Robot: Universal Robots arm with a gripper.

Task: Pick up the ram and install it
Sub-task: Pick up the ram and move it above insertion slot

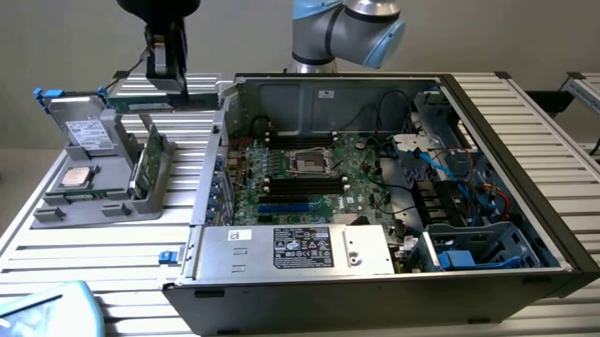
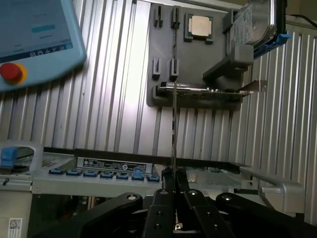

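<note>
The ram point(image 1: 164, 104), a thin green stick, hangs level above the grey parts holder point(image 1: 103, 203) at the exterior view's left, just outside the open computer case point(image 1: 525, 210). My gripper point(image 1: 170, 86) is shut on its upper edge. In the wrist view the ram point(image 2: 174, 114) shows edge-on as a thin line running out from between the black fingers point(image 2: 168, 191) of the gripper point(image 2: 174, 181). The motherboard point(image 1: 361, 189) lies flat inside the case, with black slots point(image 1: 305, 186) beside the processor socket point(image 1: 308, 161).
The holder carries a square silver processor chip point(image 1: 77, 179), a silver drive point(image 1: 89, 130) with a white label and an upright green card point(image 1: 148, 165). The case's left wall point(image 1: 220, 140) stands between holder and motherboard. A teach pendant point(image 1: 42, 309) lies at the front left; a power supply point(image 1: 300, 249) sits in the case front.
</note>
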